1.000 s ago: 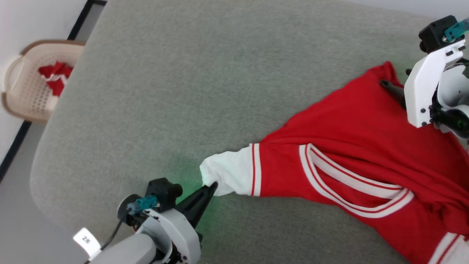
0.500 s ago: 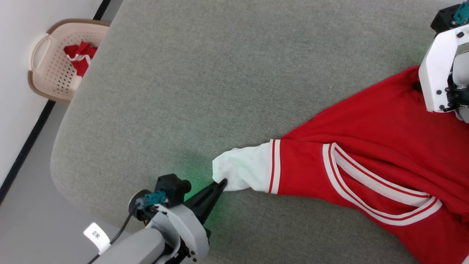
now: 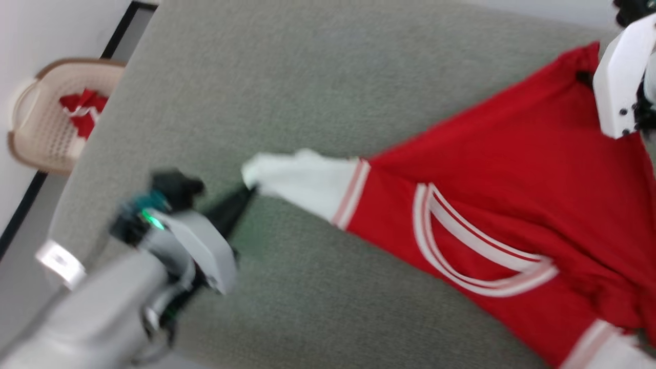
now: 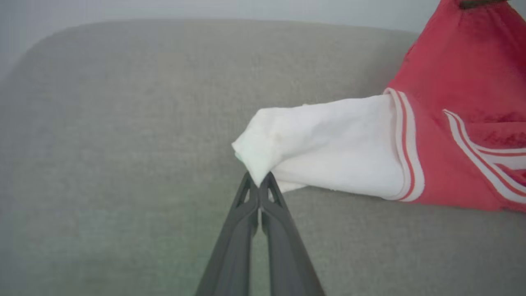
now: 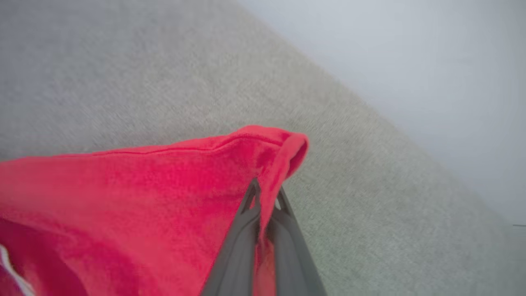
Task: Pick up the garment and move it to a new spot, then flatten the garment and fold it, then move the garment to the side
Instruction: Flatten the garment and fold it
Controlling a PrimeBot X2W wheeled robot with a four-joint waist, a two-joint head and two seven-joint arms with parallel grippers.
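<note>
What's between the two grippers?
The shirt, stretched from the left gripper on its white sleeve to the right gripper on a red corner; head view.

Legible text: none.
The white tag (image 3: 60,261) on the left arm (image 3: 97,312) is blurred beyond reading; the garment (image 3: 512,169) shows striped trim, with no legible lettering.

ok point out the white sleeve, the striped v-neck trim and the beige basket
white sleeve of the red jersey garment (image 4: 328,144), left wrist view, mid-sleeve fabric
white-and-red striped v-neck trim (image 3: 482,241), head view, upper white band
beige lattice plastic basket (image 3: 41,138), head view, bare perforated wall
</note>
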